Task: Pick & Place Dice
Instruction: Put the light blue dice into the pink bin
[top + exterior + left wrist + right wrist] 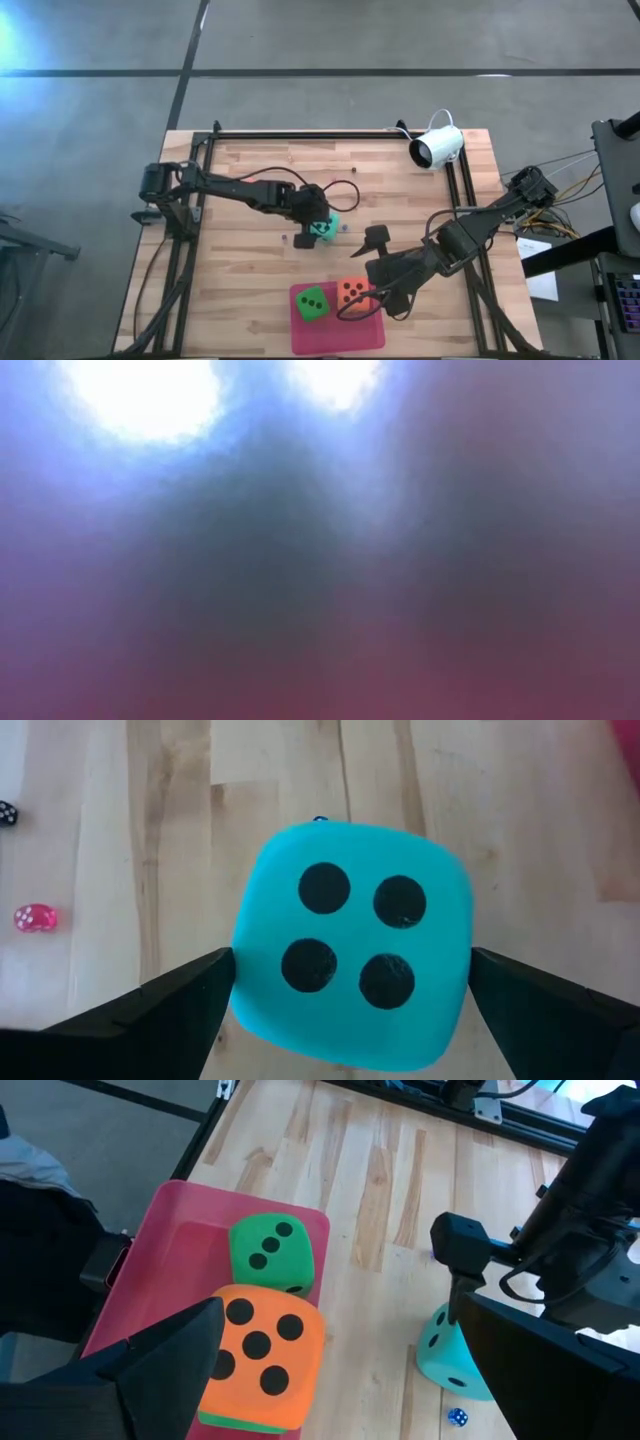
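Straddling the teal die (350,968), my left gripper (350,1010) stands spread wide, one finger (165,1010) on each side of the cube; whether the tips touch it, I cannot tell. The four-pip face lies directly between my fingers. Two tiny dice, one pink (35,918) and one black (7,813), lie on the wooden table (520,830) beyond that finger.

My right gripper (340,1370) is likewise spread wide and holds nothing. The orange die (262,1360) sits just inside my finger (160,1360), on the edge of the pink mat (165,1250). The green die (272,1255) rests just beyond it, with a small gap between them. A tiny blue die (457,1417) lies near the teal die.
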You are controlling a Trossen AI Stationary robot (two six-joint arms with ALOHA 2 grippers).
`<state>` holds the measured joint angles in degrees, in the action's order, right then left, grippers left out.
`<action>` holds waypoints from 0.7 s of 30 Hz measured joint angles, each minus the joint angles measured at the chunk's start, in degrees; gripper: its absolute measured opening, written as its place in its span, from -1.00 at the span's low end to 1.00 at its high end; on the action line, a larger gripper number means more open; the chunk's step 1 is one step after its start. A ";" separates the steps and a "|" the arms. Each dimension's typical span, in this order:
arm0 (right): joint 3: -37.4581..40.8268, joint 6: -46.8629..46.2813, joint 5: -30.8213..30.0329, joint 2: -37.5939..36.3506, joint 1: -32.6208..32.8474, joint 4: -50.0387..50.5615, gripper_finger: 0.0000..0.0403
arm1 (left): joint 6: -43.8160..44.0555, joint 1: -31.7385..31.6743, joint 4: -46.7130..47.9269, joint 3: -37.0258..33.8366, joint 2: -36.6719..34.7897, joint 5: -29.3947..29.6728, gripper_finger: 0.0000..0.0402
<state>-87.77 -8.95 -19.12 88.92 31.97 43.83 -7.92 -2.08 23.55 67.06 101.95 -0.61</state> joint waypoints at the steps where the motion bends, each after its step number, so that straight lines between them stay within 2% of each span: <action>1: 0.00 0.00 -0.01 0.00 0.01 -0.02 0.99 | 0.00 -0.07 -0.02 -0.05 0.00 0.14 0.99; 21: 0.00 0.00 -0.02 0.00 0.02 -0.02 0.99 | 2.32 0.87 -2.63 -1.78 -0.17 -0.19 0.99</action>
<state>-87.77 -8.95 -19.13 88.92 31.99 43.81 -5.60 -1.21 20.92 65.28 101.78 -0.79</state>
